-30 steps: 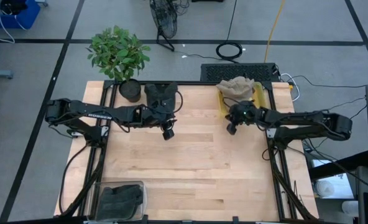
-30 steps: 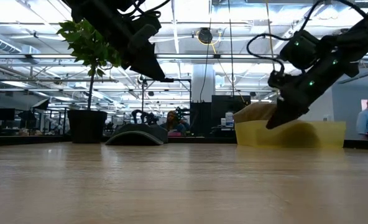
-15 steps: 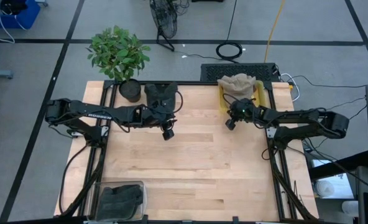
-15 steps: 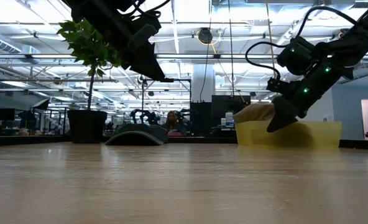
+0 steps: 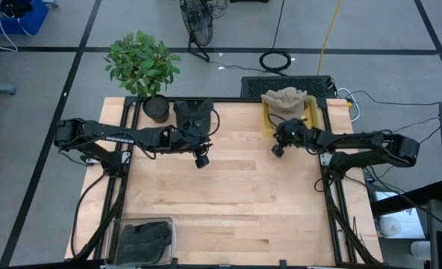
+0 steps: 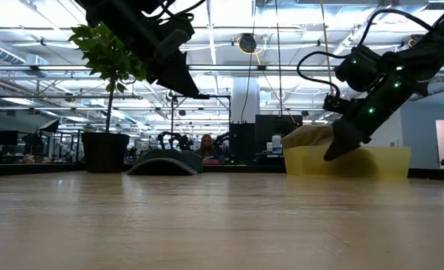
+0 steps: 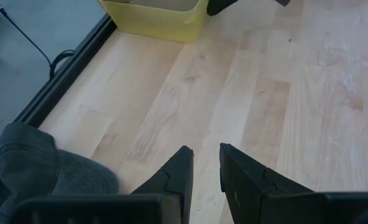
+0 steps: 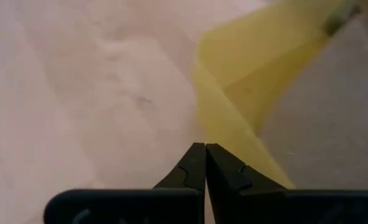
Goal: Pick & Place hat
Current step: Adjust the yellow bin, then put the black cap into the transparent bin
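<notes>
My left tool (image 5: 201, 161) hangs above the pale wooden bench (image 5: 228, 194), its two dark fingers (image 7: 179, 168) slightly apart and gripping nothing. The dark grey cloth hat (image 5: 193, 116) lies at the bench's far edge, just beside the black pot of the green leafy plant (image 5: 142, 66). From my left tool the hat lies close by, toward the far edge; in the left wrist view its rounded crown sits just beside my fingers. In the low view the hat (image 6: 166, 162) rests flat as a low dome, its length running across the picture. I cannot tell which way the brim points.

My right tool (image 5: 278, 152) hovers over the near rim of the yellow plastic bin (image 5: 311, 112) at the far right of the bench, fingers (image 8: 196, 163) pressed together and empty. It is well apart from the dark hat — my left arm is plainly the nearer one, so I judge the pick falls to it.

Containers: the yellow bin holds a tan crumpled cloth hat (image 5: 284, 101), heaped above its rim. A clear plastic bin (image 5: 118, 233) at the near left corner holds dark folded fabric (image 5: 144, 240) — likely more hats, though I cannot tell.
</notes>
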